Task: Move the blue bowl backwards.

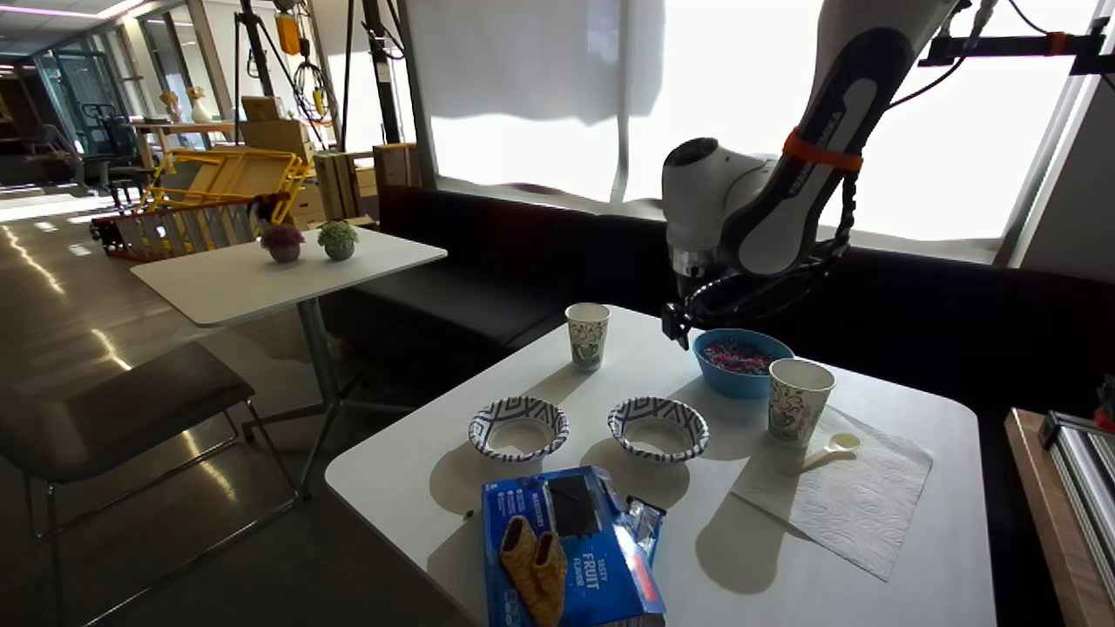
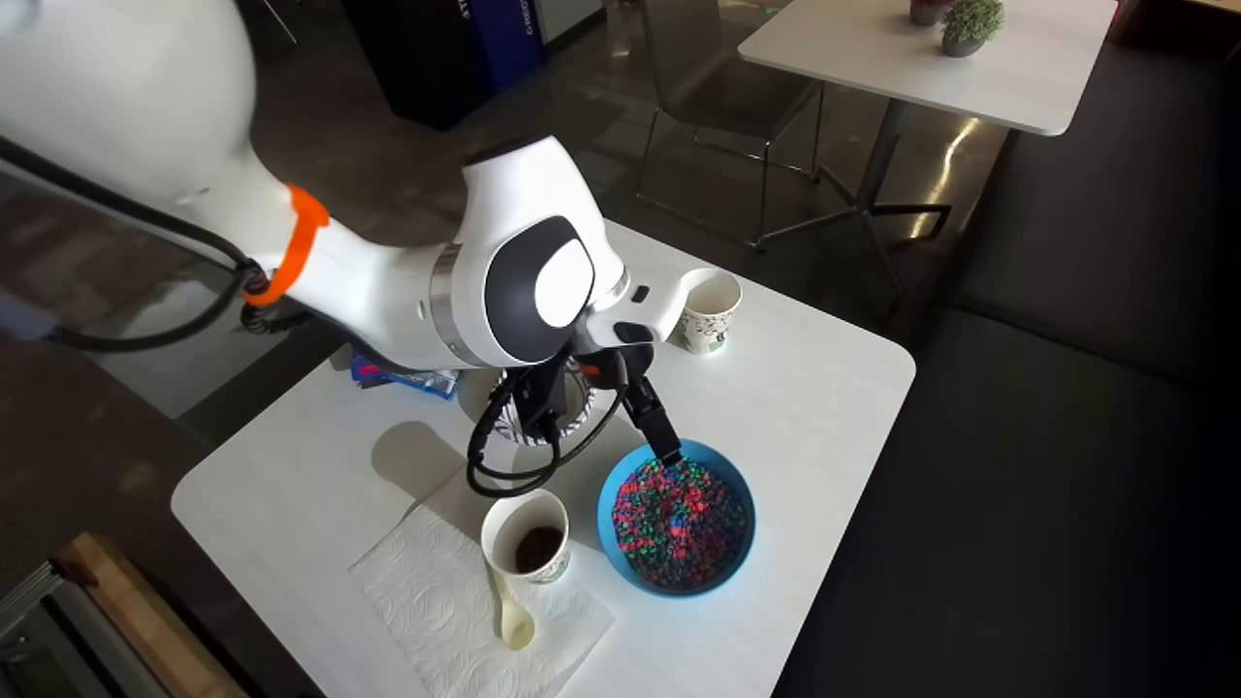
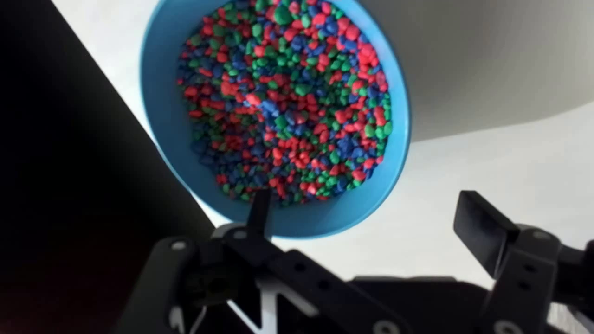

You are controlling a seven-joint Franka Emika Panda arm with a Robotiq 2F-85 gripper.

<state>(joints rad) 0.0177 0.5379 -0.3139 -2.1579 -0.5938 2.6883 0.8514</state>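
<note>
Blue bowl (image 1: 736, 383) upright on the table (image 2: 795, 397); gripper (image 3: 370, 220) poised at its rim, nothing held.
Jaws wide in the wrist view: one finger (image 3: 260, 211) overlaps the rim at six o'clock, the other outside at four; I cannot confirm contact. Straddle presumably for pinching the wall without tipping the loose multicoloured pebbles (image 3: 301, 116). In an exterior view the bowl sits just beside a paper cup (image 2: 504, 531), at three o'clock.

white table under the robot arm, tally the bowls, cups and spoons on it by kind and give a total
Solid blue bowl: 1
Blue-and-white patterned bowls: 2
Patterned paper cups: 2
Pale spoon: 1
Total: 6
</note>
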